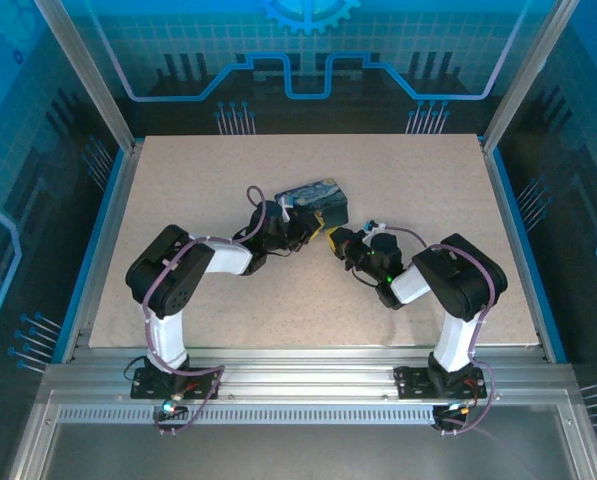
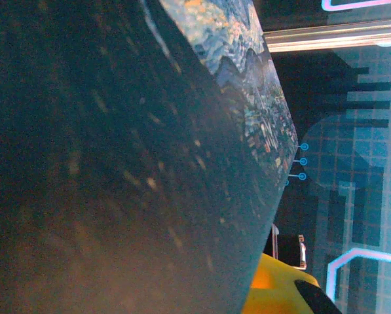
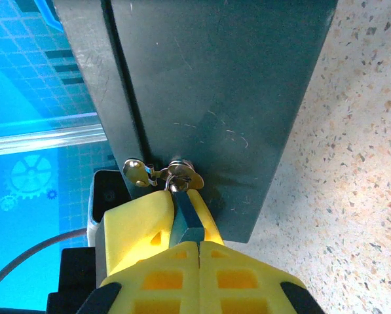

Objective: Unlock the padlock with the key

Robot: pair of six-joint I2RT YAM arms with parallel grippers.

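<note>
Over on the left, the left arm reaches across the pale speckled worktop toward the middle. Its left pincer is right up against the middle of the near long side of the rectangular tin printed with a blue swirling night sky. From above I cannot tell whether its fingers are spread or pressed together. On the left wrist camera the tin's dark side looms very close and blurred, the printed face slanting off to the upper right. A rounded yellow piece with a dark edge peeks in at the bottom, and I cannot tell whose it is.

The tin sits mid-worktop, a little toward the far side, between the two arms.

Moving right along the tin on the right wrist camera, its dark wall stands on the speckled surface. Tight against that wall sits the tiny brass-coloured latch. A small brass tag on a ring dangles just to its left.

Right below the latch, the grey-blue padlock hangs by its shackle, between the left pincer's yellow fingers. The right pincer has its yellow fingers pressed together. From overhead, the right pincer sits just beside the tin's near right corner, the right arm bent in from the right.
</note>
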